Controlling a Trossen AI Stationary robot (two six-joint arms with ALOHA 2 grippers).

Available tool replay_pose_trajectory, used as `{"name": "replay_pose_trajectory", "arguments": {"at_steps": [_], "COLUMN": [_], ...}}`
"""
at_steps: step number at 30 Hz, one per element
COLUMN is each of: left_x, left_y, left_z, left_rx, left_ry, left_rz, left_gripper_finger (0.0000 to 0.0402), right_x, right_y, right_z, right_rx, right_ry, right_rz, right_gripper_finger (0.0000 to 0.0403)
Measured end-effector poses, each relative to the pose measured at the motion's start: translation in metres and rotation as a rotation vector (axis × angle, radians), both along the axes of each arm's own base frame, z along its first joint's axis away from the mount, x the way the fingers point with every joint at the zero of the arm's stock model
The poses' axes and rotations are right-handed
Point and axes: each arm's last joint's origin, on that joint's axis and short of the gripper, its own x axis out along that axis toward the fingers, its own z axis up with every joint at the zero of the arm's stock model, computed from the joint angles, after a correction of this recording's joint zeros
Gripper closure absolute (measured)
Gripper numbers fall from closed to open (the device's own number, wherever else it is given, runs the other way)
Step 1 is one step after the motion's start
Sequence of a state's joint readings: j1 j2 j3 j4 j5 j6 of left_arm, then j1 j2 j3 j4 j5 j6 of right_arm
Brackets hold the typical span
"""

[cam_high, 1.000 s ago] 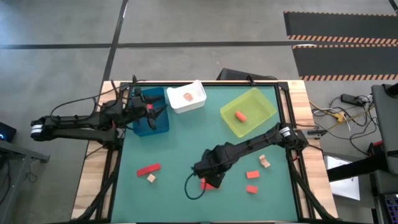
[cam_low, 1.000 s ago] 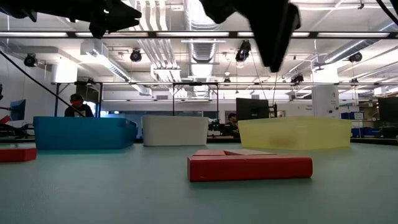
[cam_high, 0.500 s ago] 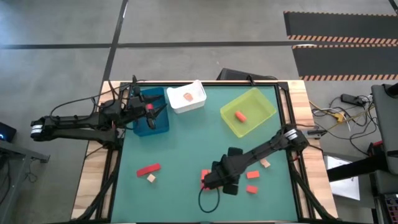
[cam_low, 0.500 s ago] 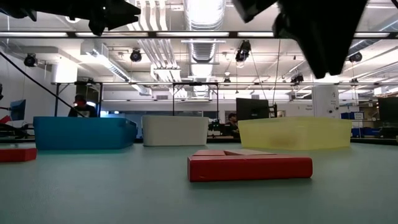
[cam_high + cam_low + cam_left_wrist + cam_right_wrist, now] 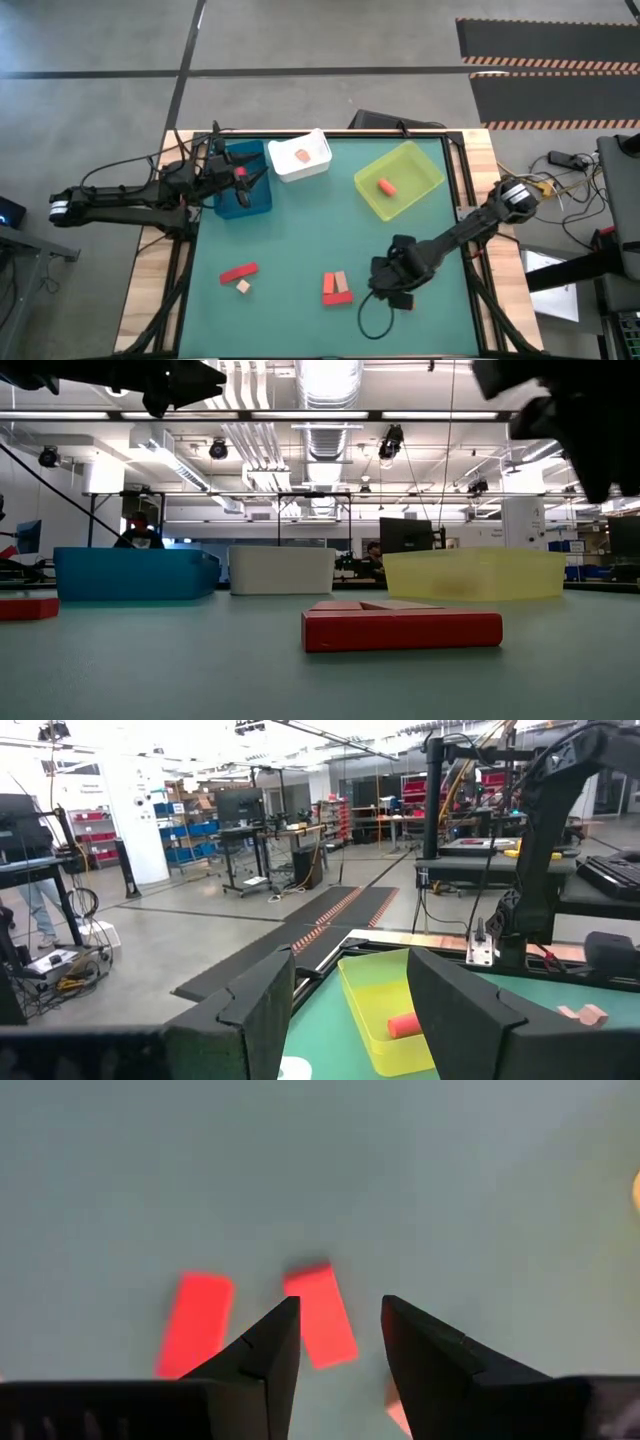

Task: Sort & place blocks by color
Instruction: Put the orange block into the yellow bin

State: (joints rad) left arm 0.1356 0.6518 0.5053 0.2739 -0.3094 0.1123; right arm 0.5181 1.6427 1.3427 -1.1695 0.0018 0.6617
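Note:
My right gripper hangs open and empty above the near right part of the green mat. Straight below it, the right wrist view shows two red-orange blocks lying flat on the mat. A red bar with a tan block against it lies just to its left. Another red bar and a tan cube lie near the left. One orange block sits in the white bin and one in the yellow-green bin. My left gripper waits open above the blue bin.
The blue bin, the white bin and the yellow-green bin stand along the far side of the mat. A tan block lies near the right arm. A cable hangs in a loop from the right gripper. People stand in the room behind.
My right gripper has moved toward the table's right edge, from above the red bar with the tan block to above the two red-orange blocks. That bar has stayed where it was and is now uncovered in the high view.

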Motion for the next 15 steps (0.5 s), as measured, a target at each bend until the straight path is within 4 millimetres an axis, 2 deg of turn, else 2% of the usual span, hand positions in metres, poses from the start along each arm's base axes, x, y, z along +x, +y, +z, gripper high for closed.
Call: {"name": "replay_pose_trajectory", "arguments": {"at_steps": [6,15], "left_x": [0.000,0.000], "left_y": [0.000,0.000], "left_z": [0.000,-0.001], "left_rx": [0.001,0.000], "left_ry": [-0.004,-0.002], "left_rz": [0.001,0.001], "left_gripper_finger": [0.0221,0.0221], "right_x": [-0.025,-0.030], "right_y": [0.001,0.001], "right_z": [-0.020,-0.043], "right_rx": [-0.012,-0.016], "right_ry": [0.024,0.036], "right_rz": [0.081,0.157], "right_gripper_finger": [0.0249,0.0193]}}
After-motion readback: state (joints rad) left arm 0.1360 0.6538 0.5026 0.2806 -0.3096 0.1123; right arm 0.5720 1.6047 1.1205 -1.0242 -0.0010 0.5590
